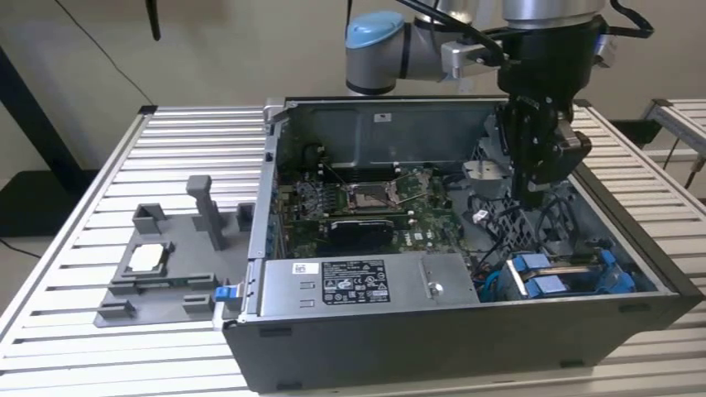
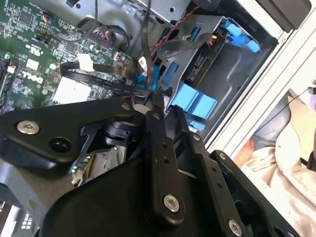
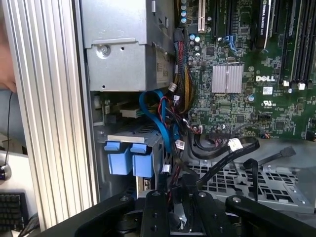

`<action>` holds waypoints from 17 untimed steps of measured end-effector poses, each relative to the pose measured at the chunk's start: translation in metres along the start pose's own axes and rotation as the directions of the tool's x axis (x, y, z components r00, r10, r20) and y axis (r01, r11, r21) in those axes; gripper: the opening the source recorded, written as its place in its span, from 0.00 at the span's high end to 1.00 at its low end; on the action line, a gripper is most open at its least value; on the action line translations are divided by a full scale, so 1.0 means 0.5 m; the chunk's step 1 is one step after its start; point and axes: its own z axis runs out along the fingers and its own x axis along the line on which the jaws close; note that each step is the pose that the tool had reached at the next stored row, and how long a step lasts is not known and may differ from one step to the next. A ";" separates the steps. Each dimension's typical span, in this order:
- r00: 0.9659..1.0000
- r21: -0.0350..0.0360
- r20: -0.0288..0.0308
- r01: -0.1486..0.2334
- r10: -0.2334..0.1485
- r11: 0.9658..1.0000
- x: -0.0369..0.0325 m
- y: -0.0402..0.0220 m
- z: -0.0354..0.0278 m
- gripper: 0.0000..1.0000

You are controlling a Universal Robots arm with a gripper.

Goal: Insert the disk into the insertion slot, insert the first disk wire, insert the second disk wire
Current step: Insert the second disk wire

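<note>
End effector (image 1: pixel 530 197) part open around a black wire (image 2: pixel 118 86) inside the computer case (image 1: pixel 441 331), poised near the disk (image 1: pixel 541 285), seated in its corner slot (image 2: pixel 229 74), apparently for connection.

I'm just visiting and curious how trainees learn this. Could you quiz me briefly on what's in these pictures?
1. True or false: the gripper hangs inside the open computer case.
2. The disk's carrier tabs are: A red, B blue, C yellow.
3. Fill in: the grey fixture stands on the exterior view's ____ of the case.
Key: 1 true; 2 B; 3 left.
</note>
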 end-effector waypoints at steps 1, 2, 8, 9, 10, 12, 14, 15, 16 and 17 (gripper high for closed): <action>1.000 0.001 -0.002 0.000 0.000 1.000 -0.001 0.000 0.000 0.73; 1.000 0.001 -0.004 0.000 0.000 1.000 -0.002 0.000 0.001 0.75; 1.000 0.002 -0.007 0.001 -0.001 1.000 -0.003 0.001 0.001 0.84; 1.000 0.002 -0.007 0.001 -0.001 1.000 -0.003 0.001 0.001 0.84; 1.000 0.002 -0.007 0.001 -0.001 1.000 -0.003 0.001 0.001 0.84; 1.000 0.002 -0.007 0.001 -0.001 1.000 -0.003 0.001 0.001 0.84; 1.000 0.002 -0.007 0.001 -0.001 1.000 -0.003 0.001 0.001 0.84; 1.000 0.002 -0.007 0.001 -0.001 1.000 -0.003 0.001 0.001 0.84; 1.000 0.002 -0.007 0.001 -0.001 1.000 -0.003 0.001 0.001 0.84; 1.000 0.002 -0.007 0.001 -0.001 1.000 -0.003 0.001 0.001 0.84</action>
